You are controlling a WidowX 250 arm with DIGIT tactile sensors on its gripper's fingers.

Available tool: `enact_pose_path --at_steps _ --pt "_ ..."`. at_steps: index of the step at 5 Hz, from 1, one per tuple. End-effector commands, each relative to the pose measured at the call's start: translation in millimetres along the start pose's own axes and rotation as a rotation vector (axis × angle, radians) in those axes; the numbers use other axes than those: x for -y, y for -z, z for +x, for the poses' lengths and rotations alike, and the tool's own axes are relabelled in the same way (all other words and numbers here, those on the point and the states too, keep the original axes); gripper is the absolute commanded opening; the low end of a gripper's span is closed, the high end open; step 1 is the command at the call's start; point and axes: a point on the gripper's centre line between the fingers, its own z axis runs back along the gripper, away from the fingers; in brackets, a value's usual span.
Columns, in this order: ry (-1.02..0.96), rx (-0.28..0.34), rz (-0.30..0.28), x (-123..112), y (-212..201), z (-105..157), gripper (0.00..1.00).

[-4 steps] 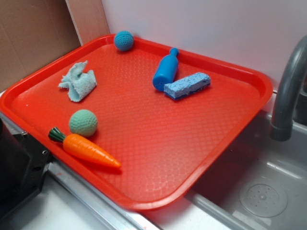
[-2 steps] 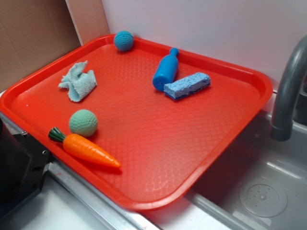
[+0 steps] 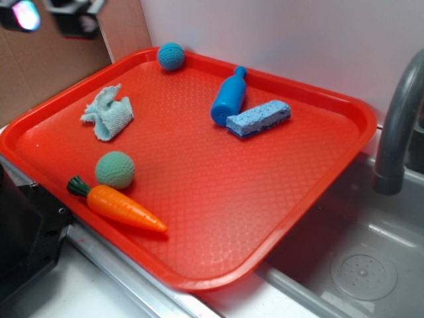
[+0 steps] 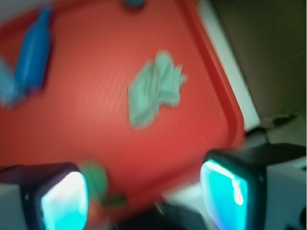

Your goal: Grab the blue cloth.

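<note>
Blue cloth lying crumpled and free on the red tray, ahead of and below the claw, near the tray's edge. Claw hanging high above, fingers spread wide, gripping nothing; likely lining up for descent. Toy bottle lying well off to one side. No legible writing showing anywhere.

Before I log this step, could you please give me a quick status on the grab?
Gripper open, empty, high above tray. Pale blue-green terry cloth crumpled flat on red plastic tray, untouched. Nothing lying on or against it.
</note>
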Motion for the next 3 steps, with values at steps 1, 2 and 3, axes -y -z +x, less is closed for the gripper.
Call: enact_pose_path --at_steps 1,2,3 --pt "-0.304 0.034 -0.032 -18 51 33 1.0" --pt "-0.431 -0.06 0.072 -17 79 33 1.0" --pt "-0.393 -0.092 0.112 -26 103 33 1.0"
